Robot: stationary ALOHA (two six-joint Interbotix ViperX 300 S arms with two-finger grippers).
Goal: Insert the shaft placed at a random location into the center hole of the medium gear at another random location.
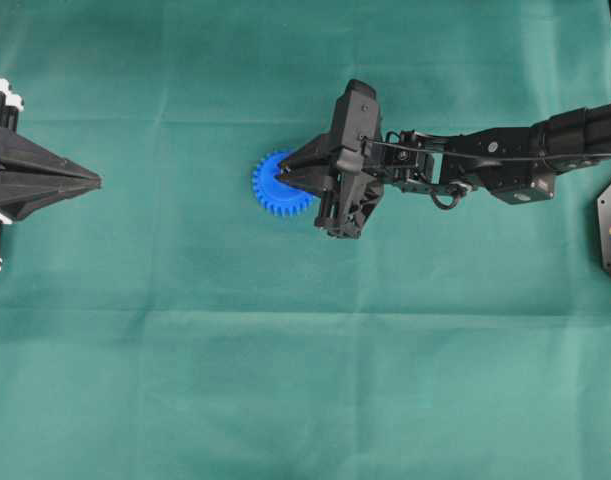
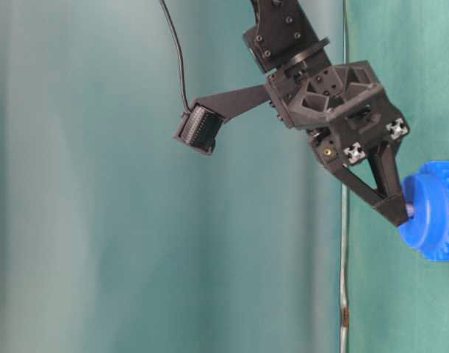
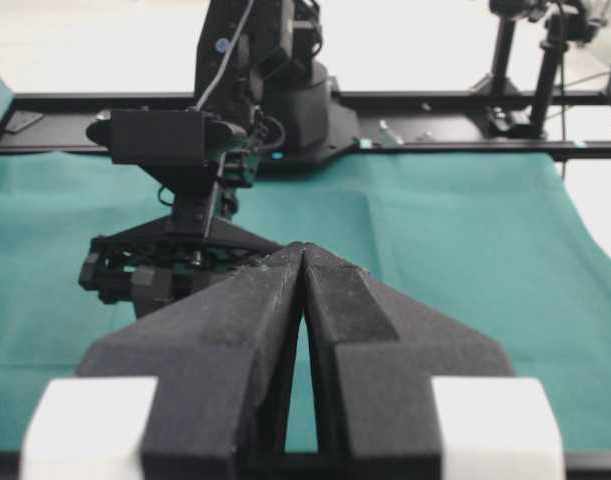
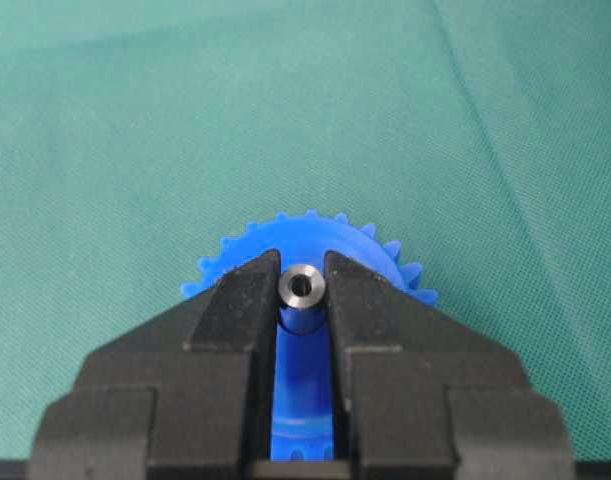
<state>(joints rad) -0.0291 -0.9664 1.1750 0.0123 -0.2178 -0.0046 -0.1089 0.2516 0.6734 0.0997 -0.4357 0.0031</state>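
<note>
**Setting: robotics laboratory test bench**

The table [image 1: 305,400] is covered edge to edge with a green cloth [image 3: 465,260], creased but free of household or office items. Two black robot arms face each other across it, the right arm [image 1: 505,160] reaching in from one side. A black metal rail frame [image 3: 435,100] borders the far edge of the table, carrying the arm base and upright camera stands [image 3: 505,70]. A wrist camera [image 2: 200,129] with trailing cable is mounted on the arm. A green curtain backdrop [image 2: 99,220] encloses the station.
</note>
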